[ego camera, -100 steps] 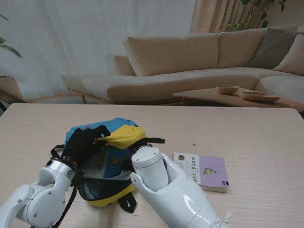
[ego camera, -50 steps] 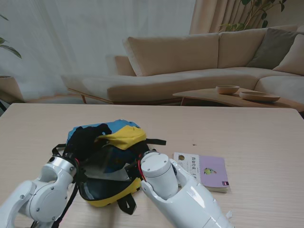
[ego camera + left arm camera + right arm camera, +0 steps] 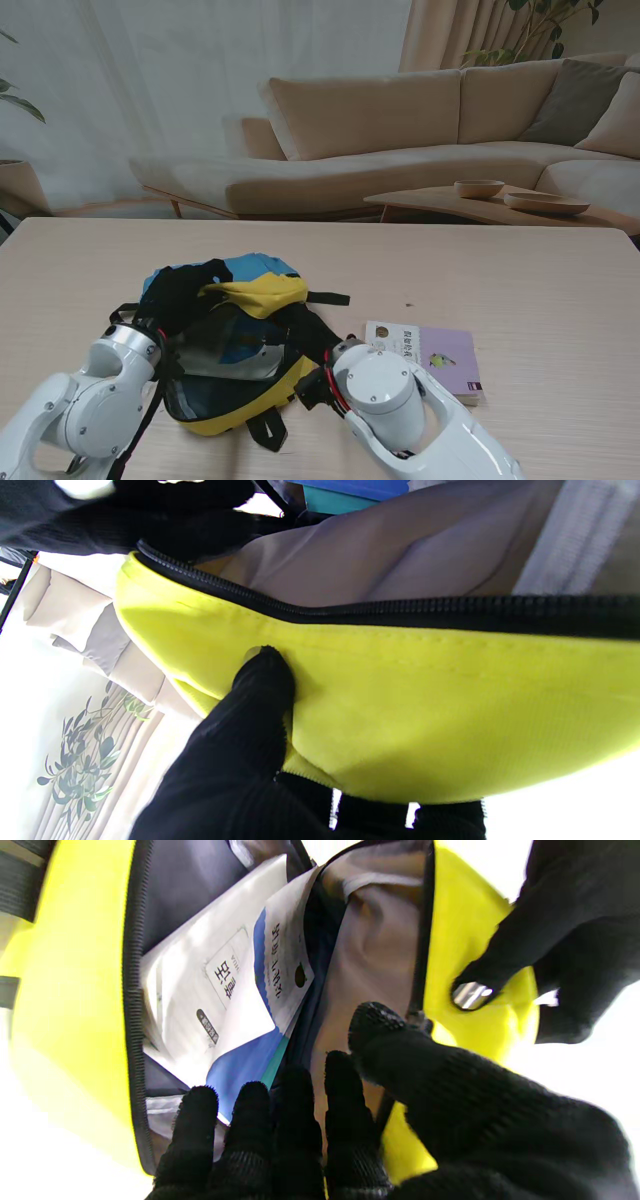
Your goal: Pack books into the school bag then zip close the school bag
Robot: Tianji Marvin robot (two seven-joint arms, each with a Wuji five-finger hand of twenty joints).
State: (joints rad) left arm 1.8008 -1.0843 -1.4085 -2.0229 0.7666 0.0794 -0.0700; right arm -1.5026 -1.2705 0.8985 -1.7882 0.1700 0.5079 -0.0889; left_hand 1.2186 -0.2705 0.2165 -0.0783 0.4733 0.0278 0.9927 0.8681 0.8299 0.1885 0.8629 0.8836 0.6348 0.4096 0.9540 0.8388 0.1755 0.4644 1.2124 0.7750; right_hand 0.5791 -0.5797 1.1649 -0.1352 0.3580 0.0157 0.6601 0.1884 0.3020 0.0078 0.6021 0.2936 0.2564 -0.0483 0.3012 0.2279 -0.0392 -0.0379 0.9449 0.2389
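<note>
The school bag (image 3: 225, 345) lies unzipped on the desk (image 3: 520, 280), left of centre, with a blue-and-white book (image 3: 235, 990) already inside. The left hand (image 3: 185, 290) grips the yellow flap (image 3: 400, 705), holding the mouth open. The right hand (image 3: 310, 1120) sits at the opening, fingers extended, holding nothing. Packing appears in hand: next, fetching the purple book (image 3: 425, 360) to the right; the right forearm partly covers it.

Home living room: sofa (image 3: 400, 130), curtains (image 3: 200, 90).
</note>
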